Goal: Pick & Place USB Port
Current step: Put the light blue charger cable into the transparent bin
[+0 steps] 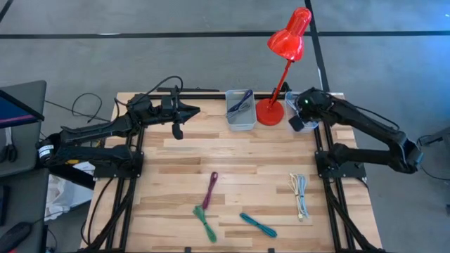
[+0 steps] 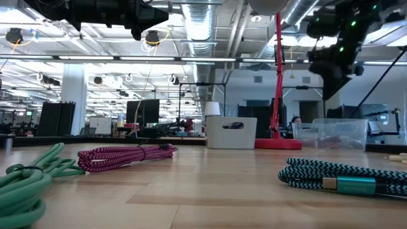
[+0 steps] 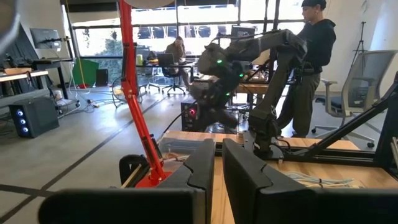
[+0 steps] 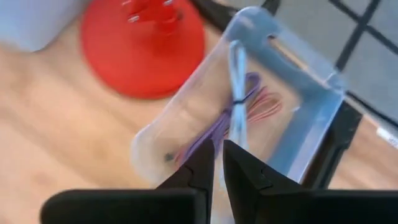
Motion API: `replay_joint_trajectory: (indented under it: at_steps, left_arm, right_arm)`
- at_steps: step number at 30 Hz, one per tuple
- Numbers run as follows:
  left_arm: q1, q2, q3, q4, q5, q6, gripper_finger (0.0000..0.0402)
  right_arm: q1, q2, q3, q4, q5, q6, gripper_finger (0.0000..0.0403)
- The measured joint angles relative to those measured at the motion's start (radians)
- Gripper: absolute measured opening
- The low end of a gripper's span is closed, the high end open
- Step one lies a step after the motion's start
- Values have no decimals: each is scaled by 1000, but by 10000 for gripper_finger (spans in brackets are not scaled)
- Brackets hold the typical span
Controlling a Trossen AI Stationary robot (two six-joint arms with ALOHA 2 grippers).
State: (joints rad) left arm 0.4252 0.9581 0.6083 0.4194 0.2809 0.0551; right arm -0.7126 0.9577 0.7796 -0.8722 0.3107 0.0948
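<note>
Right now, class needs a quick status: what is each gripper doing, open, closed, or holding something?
Left gripper: closed, holding nothing, raised over the table's far left.
Right gripper: closed, nothing visibly held, above the clear bin of cables.

**Open workshop around the pale wooden plank desk**

The pale wooden plank desk (image 1: 232, 158) stands on a grey concrete floor (image 1: 176, 56) crossed by dark lines. Beyond the desk, silver ceiling ducts (image 2: 203, 25) run overhead, tall bright windows (image 3: 155, 25) glow, and a grey office chair (image 3: 367, 87) stands beside a standing person in dark clothes (image 3: 311, 68).
</note>
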Motion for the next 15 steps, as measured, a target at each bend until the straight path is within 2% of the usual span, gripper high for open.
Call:
replay_joint_trajectory:
  at_steps: [7, 15]
  left_arm:
    - [0, 0, 0, 0, 0, 15, 33]
    - [0, 0, 0, 0, 0, 15, 33]
  right_arm:
    - [168, -69, 7, -132, -102, 179, 16]
    - [370, -54, 7, -240, -210, 439, 7]
